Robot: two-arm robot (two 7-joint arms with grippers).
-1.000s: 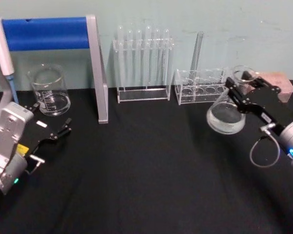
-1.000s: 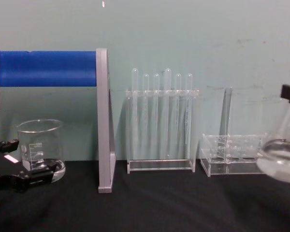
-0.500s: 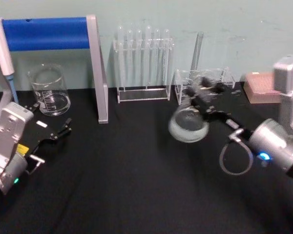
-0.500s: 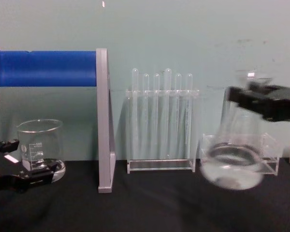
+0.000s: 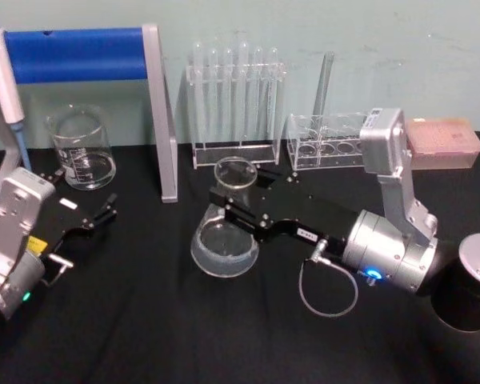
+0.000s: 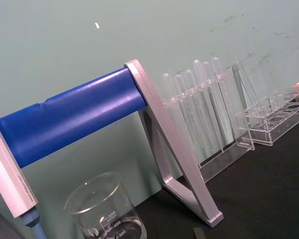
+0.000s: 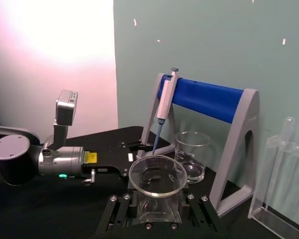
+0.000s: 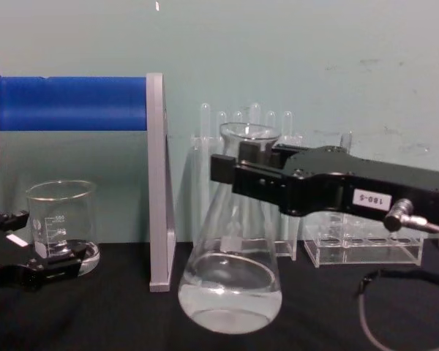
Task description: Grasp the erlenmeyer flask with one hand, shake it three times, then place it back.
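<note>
Showing the clear glass conical erlenmeyer flask near the middle of the black table, upright, long axis vertical, flared rim uppermost. The black blocky right gripper reaches in level from the robot's right and is clamped across the neck just under the rim, the wide base hanging below; whether the base touches the table cannot be told. The left gripper, fingers spread and empty, lies parked far left beside the cylindrical glass beaker

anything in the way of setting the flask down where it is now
Nothing visible. The right gripper holds the flask by its neck over bare black table; the grey stand and test tube rack stand apart behind it. The left gripper sits parked far left.
</note>
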